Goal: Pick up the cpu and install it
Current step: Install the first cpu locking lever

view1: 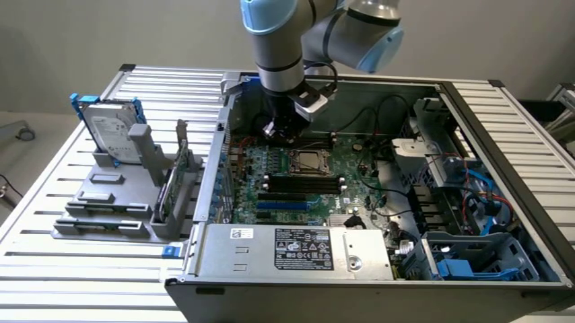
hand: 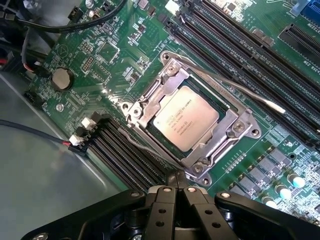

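cpu (hand: pixel 186 118) sitting flat inside socket frame (hand: pixel 235 131), near middle of motherboard (hand: pixel 100 55). gripper (hand: pixel 179 180) hovering at frame's corner, fingers (hand: pixel 166 200) pressing together, gripping nothing. cpu lying just beyond fingertips; square, no long axis.

We note a plain, pale grey wall (view1: pixel 108 30) behind the bench. The table (view1: pixel 90 286) is silvery ribbed aluminium slats, reaching out on both sides. Pale floor (view1: pixel 23 168) shows at the exterior view's left. Light soft and even, no hard shadows
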